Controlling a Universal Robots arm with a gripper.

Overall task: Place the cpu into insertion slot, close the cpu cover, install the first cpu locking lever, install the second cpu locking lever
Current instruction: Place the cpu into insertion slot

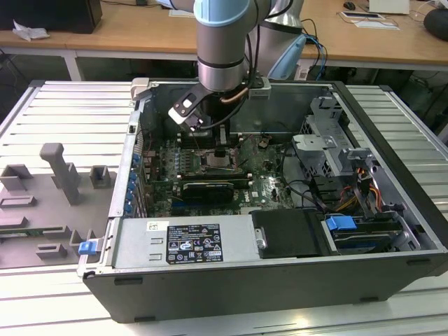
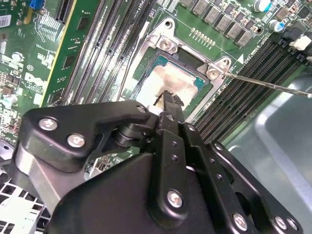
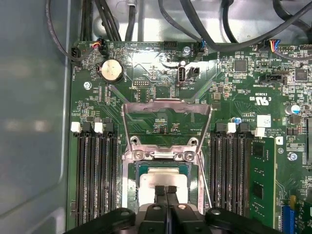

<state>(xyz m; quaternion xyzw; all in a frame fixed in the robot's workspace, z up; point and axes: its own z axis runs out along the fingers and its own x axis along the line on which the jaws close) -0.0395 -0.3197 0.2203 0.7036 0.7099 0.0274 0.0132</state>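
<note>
The cpu (image 3: 163, 178) lies flat in the insertion slot (image 3: 130, 180), its pale metal top showing in both wrist views (image 2: 170, 78). My gripper (image 3: 165, 189) is shut, its two black fingertips pressed together right over the cpu's top; whether they touch it I cannot tell. The exterior view shows the gripper (image 1: 220, 155) low over the slot (image 1: 210, 165) inside the computer case. The cpu cover (image 3: 165, 105) stands swung back on its hinge, with green board showing through its opening. A thin locking lever (image 2: 268, 86) sticks out free beside the slot.
Long black memory slots (image 3: 95, 175) flank the slot on both sides. Cables (image 3: 204, 29) hang along the board's edge by the case wall. A black card (image 1: 210, 189) and the power supply (image 1: 189, 241) sit nearer the case front. Drive bays (image 1: 336, 150) fill the exterior view's right.
</note>
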